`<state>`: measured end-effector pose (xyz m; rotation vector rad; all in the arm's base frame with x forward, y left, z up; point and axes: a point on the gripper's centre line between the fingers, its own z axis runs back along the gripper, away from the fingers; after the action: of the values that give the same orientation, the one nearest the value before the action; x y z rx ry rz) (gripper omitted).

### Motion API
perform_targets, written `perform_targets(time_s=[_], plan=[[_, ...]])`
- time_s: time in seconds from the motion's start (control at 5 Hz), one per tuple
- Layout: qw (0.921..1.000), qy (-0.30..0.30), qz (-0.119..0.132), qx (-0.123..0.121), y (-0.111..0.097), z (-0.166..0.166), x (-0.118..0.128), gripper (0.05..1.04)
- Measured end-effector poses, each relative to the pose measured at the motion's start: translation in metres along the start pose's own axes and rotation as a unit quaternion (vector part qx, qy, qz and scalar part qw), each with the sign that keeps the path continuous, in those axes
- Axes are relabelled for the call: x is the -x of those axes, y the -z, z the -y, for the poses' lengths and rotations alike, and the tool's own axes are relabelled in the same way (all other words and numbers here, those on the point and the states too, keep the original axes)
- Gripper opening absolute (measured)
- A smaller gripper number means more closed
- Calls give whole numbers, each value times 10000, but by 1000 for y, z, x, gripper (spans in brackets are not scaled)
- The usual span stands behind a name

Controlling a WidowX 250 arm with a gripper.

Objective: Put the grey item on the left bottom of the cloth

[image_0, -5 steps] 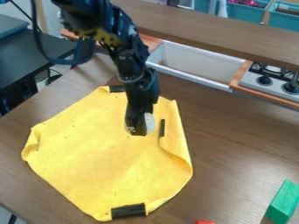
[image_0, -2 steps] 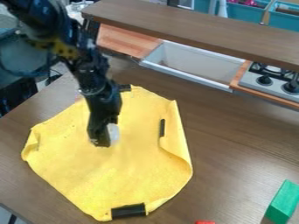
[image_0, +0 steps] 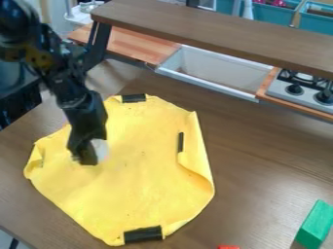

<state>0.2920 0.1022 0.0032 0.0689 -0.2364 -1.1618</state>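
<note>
The black arm [image_0: 65,82] comes in from the upper left, and its claw [image_0: 85,156] hangs down over the left part of a yellow cloth [image_0: 139,180]. The claw is clamped on the grey item [image_0: 100,149], a pale, almost white thing. Part of it shows at the right side of the claw's lower end; the rest is hidden behind the claw. It is left of the cloth's middle, well above the bottom edge. Whether it touches the cloth, I cannot tell.

The cloth lies on a brown wooden tabletop [image_0: 260,165]. Its right edge is folded inward, and its left corner curls up. A black strip [image_0: 134,98] is at its top edge, a narrow dark strip [image_0: 181,142] stands out near the right fold, and a wider black strip [image_0: 143,235] is at the bottom edge.

Well apart from the cloth, towards the lower right, is a green block [image_0: 315,224]. A small red thing [image_0: 228,247] is cut off by the bottom of the view. Behind the tabletop are a white sink [image_0: 211,70] and, to its right, a stove [image_0: 294,89] with black knobs. A long brown shelf [image_0: 214,30] runs above them, with teal bins [image_0: 272,13] beyond.
</note>
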Motion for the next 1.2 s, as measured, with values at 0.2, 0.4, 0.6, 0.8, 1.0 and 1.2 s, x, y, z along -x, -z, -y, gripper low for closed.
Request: perform_targets(time_s=[0.2, 0.4, 0.6, 0.8, 1.0, 1.2], plan=[[10000, 30, -7, 43, -2, 1, 9, 844], [9999, 50, -69, 94, 1, -2, 16, 844], [9999, -95, -41, 133, 2, -4, 28, 844], [9996, -241, -43, 161, 1, -3, 39, 844], [9983, -386, -42, 426, 3, 0, 45, 884], [9974, -375, -186, 582, 1, 1, 46, 1012]])
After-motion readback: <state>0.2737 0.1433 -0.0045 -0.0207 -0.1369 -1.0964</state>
